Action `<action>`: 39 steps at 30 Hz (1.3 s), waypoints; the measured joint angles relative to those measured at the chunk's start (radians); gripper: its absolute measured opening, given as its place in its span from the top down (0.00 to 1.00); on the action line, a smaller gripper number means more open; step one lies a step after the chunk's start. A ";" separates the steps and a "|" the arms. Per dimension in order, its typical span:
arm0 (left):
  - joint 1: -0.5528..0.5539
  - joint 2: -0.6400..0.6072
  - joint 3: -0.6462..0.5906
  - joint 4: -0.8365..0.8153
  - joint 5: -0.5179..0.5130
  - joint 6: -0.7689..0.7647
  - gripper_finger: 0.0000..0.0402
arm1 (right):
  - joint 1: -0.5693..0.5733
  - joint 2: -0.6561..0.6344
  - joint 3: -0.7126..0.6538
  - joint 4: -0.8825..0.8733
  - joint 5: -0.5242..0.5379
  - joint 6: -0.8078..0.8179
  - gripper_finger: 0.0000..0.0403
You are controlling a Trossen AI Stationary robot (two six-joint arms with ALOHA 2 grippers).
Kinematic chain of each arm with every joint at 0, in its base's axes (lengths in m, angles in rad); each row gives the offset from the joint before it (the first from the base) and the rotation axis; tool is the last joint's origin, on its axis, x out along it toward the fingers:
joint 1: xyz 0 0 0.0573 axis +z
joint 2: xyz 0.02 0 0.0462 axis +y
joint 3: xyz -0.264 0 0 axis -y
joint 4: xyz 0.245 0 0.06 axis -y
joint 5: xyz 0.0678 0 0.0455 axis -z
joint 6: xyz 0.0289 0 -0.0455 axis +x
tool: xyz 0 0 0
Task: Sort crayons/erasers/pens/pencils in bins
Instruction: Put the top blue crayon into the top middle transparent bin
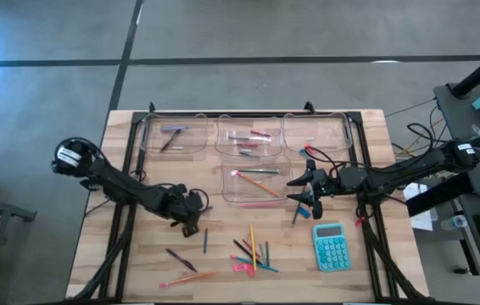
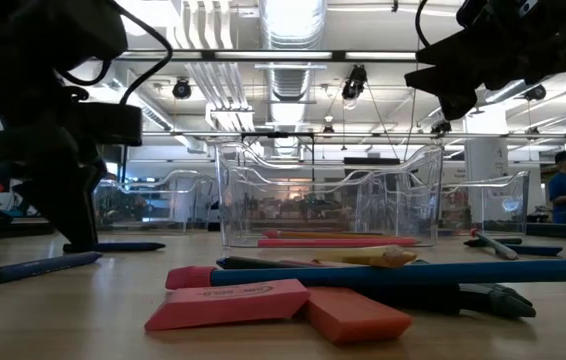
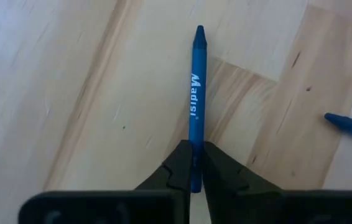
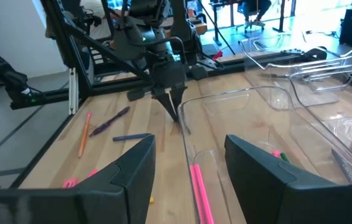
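A: Left gripper (image 3: pixel 193 163) — what's it got?

B: Fingers clamped on a blue crayon (image 3: pixel 196 93), lying flat on the table (image 1: pixel 138 263), left of centre, just short of the lone front bin (image 1: pixel 255 185).

A: Right gripper (image 1: pixel 304 191)?

B: Hangs over that front bin's right end, fingers apart, nothing btwn them.

A: Other bins?

B: Three in a row along the far edge (image 1: pixel 172 135); sticks already in the left and middle ones. Front bin has pencils (image 1: pixel 259 172) in it.

A: Rest of the stuff?

B: Loose pens, pencils etc. scattered toward the near edge. Pink erasers (image 2: pixel 228 304) near the front edge too. Teal calculator (image 1: pixel 331 246) toward the near right corner.
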 joint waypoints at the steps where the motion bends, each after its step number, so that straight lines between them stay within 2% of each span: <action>1: 0.000 -0.003 0.005 -0.004 0.000 0.000 0.98 | 0.000 0.000 0.000 0.000 0.000 0.000 0.55; 10: 0.000 -0.096 0.099 -0.124 -0.015 0.037 0.99 | 0.000 0.000 0.000 0.001 0.000 -0.002 0.55; 18: 0.013 -0.233 0.161 -0.177 -0.166 0.144 0.99 | 0.000 0.000 0.000 0.000 0.000 0.002 0.55; 22: 0.071 -0.316 0.196 -0.162 -0.247 0.242 1.00 | 0.000 0.000 0.000 0.007 0.000 0.004 0.55; 26: 0.176 -0.346 0.205 -0.085 -0.255 0.401 1.00 | 0.000 0.000 0.000 0.029 0.000 0.005 0.55; 28: 0.244 -0.343 0.209 -0.025 -0.231 0.497 1.00 | 0.000 -0.001 0.000 0.028 0.000 0.005 0.55; 32: 0.402 -0.298 0.227 0.104 -0.092 0.660 1.00 | 0.000 0.000 0.000 0.029 0.000 0.005 0.55; 39: 0.644 -0.132 0.350 0.145 0.093 0.817 1.00 | 0.000 0.000 0.000 0.032 0.000 0.031 0.55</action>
